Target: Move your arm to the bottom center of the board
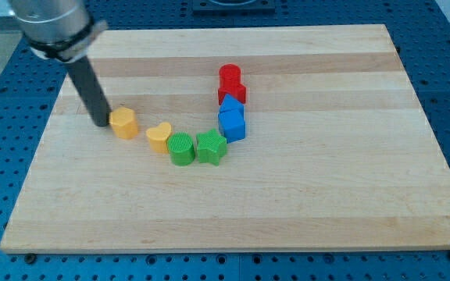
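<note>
The tip (101, 122) stood at the board's (303, 211) left side, touching or just beside the yellow block (123, 122), far from bottom center. The rod carried no claw, so none could be assessed.

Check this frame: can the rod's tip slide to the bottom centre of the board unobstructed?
Probably yes. My tip sits just left of the yellow block; heading down first, then right, should pass below the green blocks.
</note>
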Action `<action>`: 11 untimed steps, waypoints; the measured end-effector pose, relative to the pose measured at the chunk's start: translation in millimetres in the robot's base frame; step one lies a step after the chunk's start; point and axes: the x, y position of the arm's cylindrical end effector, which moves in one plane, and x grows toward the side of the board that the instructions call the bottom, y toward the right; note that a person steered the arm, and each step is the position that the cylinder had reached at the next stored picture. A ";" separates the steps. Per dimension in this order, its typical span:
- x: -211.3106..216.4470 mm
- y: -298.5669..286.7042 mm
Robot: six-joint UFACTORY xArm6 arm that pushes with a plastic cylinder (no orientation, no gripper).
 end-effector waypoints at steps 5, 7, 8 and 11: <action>4.5 -42.4; 139.9 -34.1; 194.0 18.3; 177.7 270.3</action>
